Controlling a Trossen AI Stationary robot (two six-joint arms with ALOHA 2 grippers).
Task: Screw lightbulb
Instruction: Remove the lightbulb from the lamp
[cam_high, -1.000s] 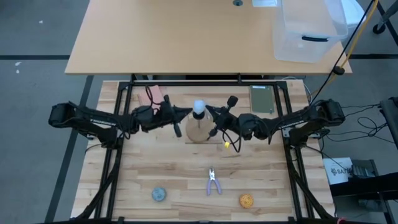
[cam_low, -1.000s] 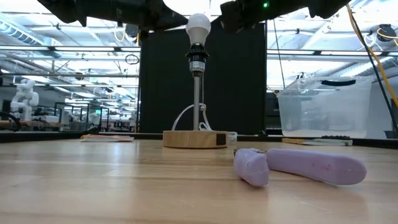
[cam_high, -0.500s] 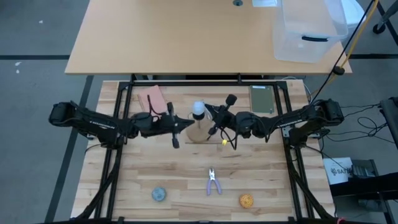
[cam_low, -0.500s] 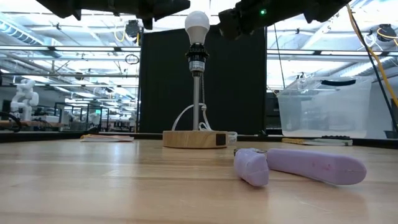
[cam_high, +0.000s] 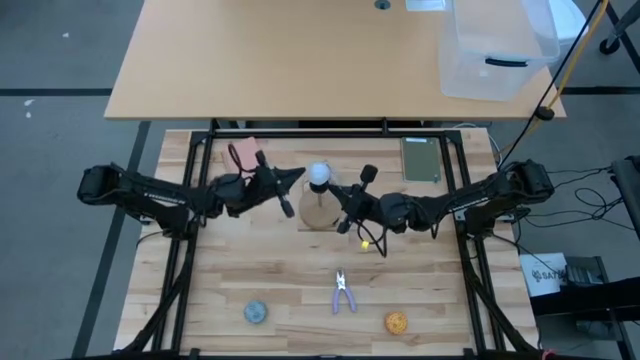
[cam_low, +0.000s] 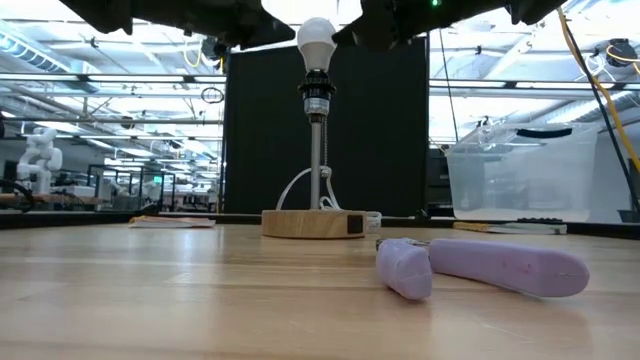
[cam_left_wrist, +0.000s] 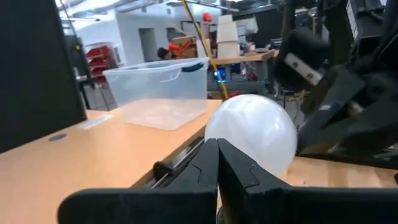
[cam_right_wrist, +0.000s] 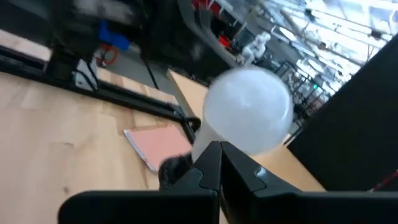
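Observation:
The small white lightbulb (cam_high: 319, 175) sits upright by its screw base in the socket on top of the lamp post (cam_low: 317, 150). The post stands on the round wooden stand (cam_high: 318, 212). My left gripper (cam_high: 298, 178) is shut at bulb height on the bulb's left. In the left wrist view its joined fingertips (cam_left_wrist: 217, 163) point at the bulb (cam_left_wrist: 252, 134). My right gripper (cam_high: 336, 192) is shut close on the bulb's right. In the right wrist view its fingertips (cam_right_wrist: 220, 163) point at the bulb (cam_right_wrist: 247, 111). My left gripper's shut fingertips stand level right at the bulb's left side; I cannot tell whether they touch it. My right gripper's shut fingertips stand level right at the bulb's right side; I cannot tell whether they touch it.
Purple pliers (cam_high: 343, 292), a blue-grey ball (cam_high: 256, 312) and an orange ball (cam_high: 396, 322) lie toward the near edge. A pink notebook (cam_high: 240, 153) and a grey-green pad (cam_high: 420, 158) lie at the far edge. A clear bin (cam_high: 495, 50) stands on the far table.
My left gripper has swung toward the near edge and then back toward the far edge, beside the bulb. My right gripper has shifted a little toward the near edge. The bulb has stayed in its socket.

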